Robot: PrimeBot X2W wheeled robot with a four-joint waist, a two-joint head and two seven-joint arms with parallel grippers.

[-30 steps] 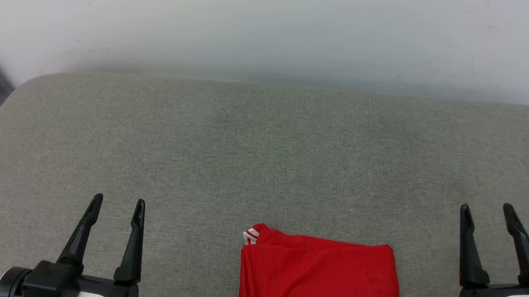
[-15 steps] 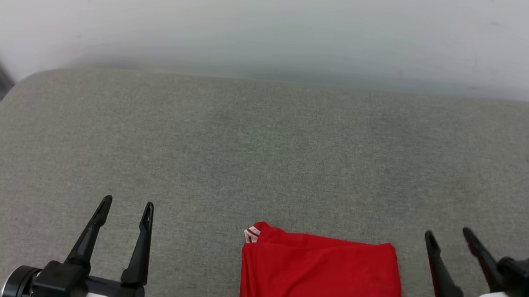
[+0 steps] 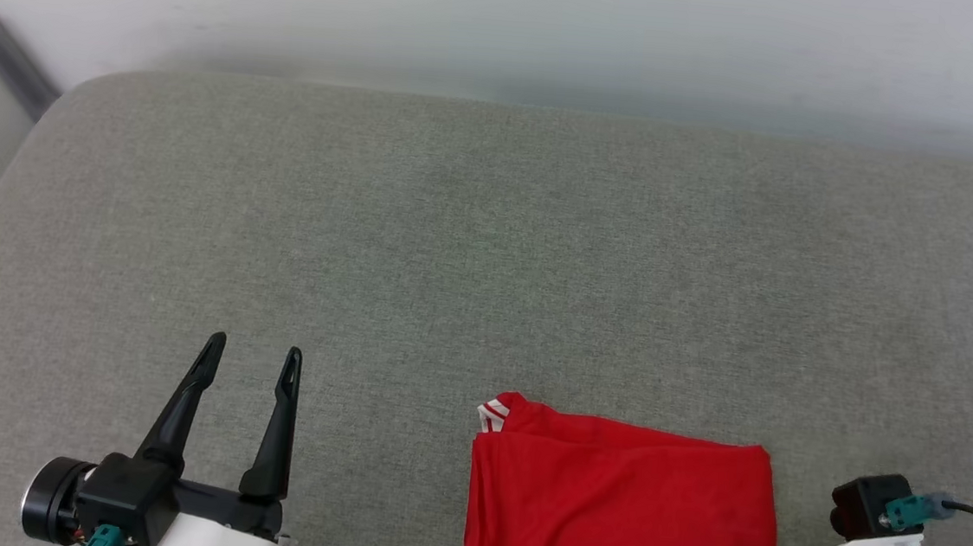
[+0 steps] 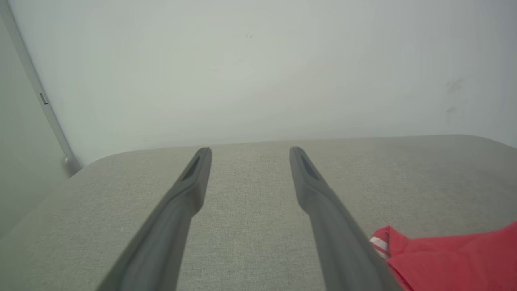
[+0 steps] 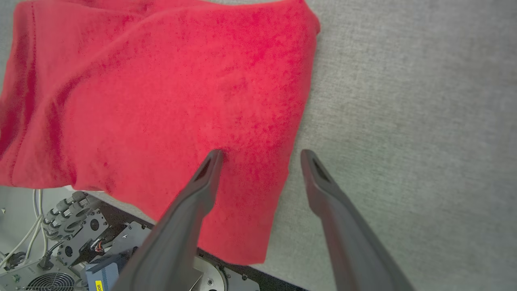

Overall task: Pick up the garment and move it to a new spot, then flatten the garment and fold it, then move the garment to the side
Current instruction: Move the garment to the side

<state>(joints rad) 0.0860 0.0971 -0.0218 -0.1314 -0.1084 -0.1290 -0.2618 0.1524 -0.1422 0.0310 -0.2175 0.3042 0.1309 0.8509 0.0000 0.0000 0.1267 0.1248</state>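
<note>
Folded garment (image 3: 620,509) at the near edge of the pad (image 3: 488,247), both grippers spread wide, holding nothing.
The garment's near part hangs over the pad's front edge. The right gripper (image 5: 261,153) straddles its right side, one finger over cloth, one over bare pad. The left gripper (image 3: 256,345) hovers over the pad's near left.
</note>
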